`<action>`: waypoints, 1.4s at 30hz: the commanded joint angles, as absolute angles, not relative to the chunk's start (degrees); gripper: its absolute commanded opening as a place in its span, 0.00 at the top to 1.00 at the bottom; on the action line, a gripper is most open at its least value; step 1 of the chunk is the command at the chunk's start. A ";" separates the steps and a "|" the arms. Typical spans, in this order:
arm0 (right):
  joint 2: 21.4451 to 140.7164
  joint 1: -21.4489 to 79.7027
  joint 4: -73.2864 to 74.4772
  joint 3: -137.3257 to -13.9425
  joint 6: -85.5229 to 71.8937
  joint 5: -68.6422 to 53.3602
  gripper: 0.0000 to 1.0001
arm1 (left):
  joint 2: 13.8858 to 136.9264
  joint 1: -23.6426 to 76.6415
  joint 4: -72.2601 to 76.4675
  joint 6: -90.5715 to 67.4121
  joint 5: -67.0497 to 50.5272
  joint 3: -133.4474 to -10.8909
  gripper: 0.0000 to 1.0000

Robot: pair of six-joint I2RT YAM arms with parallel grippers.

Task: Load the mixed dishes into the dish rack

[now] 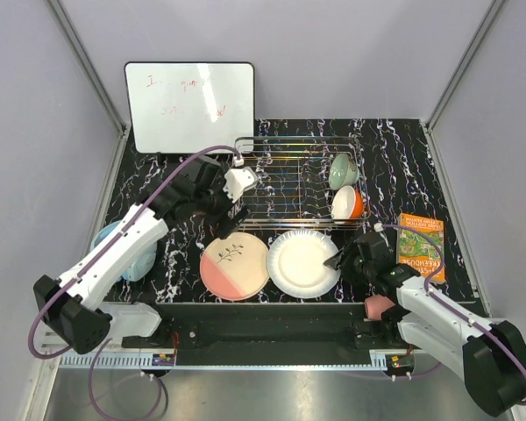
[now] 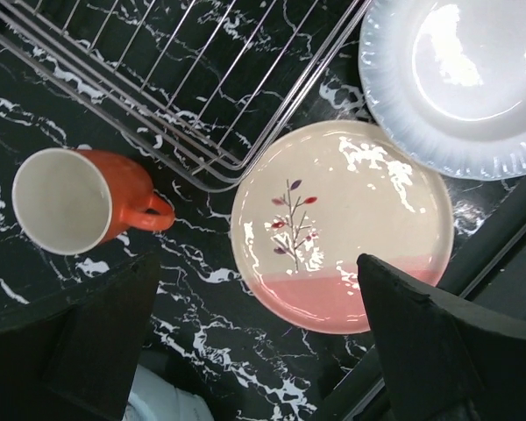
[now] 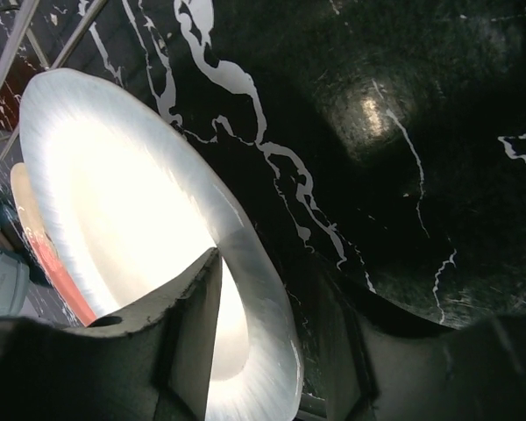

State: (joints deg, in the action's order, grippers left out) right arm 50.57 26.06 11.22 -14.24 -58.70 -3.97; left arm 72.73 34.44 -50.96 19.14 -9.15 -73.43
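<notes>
The silver wire dish rack [image 1: 291, 140] holds a mint-green bowl [image 1: 342, 169] and a bowl that is white inside and orange outside [image 1: 347, 203] at its right end. The pink-and-cream twig plate [image 1: 234, 265] and the white fluted-rim plate [image 1: 300, 262] lie side by side in front of it. My left gripper [image 1: 231, 212] is open and empty, hovering over the rack's front-left corner. Its wrist view shows the orange mug [image 2: 79, 200], the rack [image 2: 184, 79] and the twig plate [image 2: 333, 224]. My right gripper [image 1: 337, 260] has its jaws close together across the white plate's right rim [image 3: 245, 263]. The pink cup [image 1: 379, 306] lies by the right arm.
A white whiteboard [image 1: 189, 106] stands behind the rack at the back left. A light-blue object lies under my left arm. An orange book [image 1: 419, 246] lies right of the plates. Grey walls close in both sides.
</notes>
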 commanded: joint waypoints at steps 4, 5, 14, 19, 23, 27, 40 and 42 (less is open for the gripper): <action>50.98 26.45 16.43 -14.24 -59.15 -1.41 0.66 | 65.84 34.19 -50.01 21.09 -1.33 -69.79 0.01; 50.54 26.46 16.70 -14.24 -59.15 -1.32 0.71 | 65.57 34.19 -50.01 21.18 -0.71 -69.61 0.01; 46.59 27.24 23.98 -17.57 -58.45 -0.35 1.00 | 64.51 34.10 -50.89 20.83 3.95 -69.34 0.01; 37.82 28.03 32.69 -21.09 -55.02 0.36 1.00 | 67.05 34.10 -51.24 18.02 9.84 -69.70 0.01; 34.72 29.26 36.73 -24.42 -53.88 -1.40 1.00 | 68.46 34.01 -50.98 16.00 10.55 -70.22 0.01; 33.40 29.71 37.44 -31.71 -46.09 -6.93 1.00 | 69.69 33.66 -50.01 14.07 9.93 -72.42 0.01; 46.92 29.71 37.98 -73.90 -15.68 1.04 1.00 | 79.18 31.55 -48.43 8.70 6.33 -79.80 0.01; 49.73 29.71 35.09 -77.06 -5.23 3.68 1.00 | 80.33 31.47 -48.17 7.65 5.71 -79.80 0.02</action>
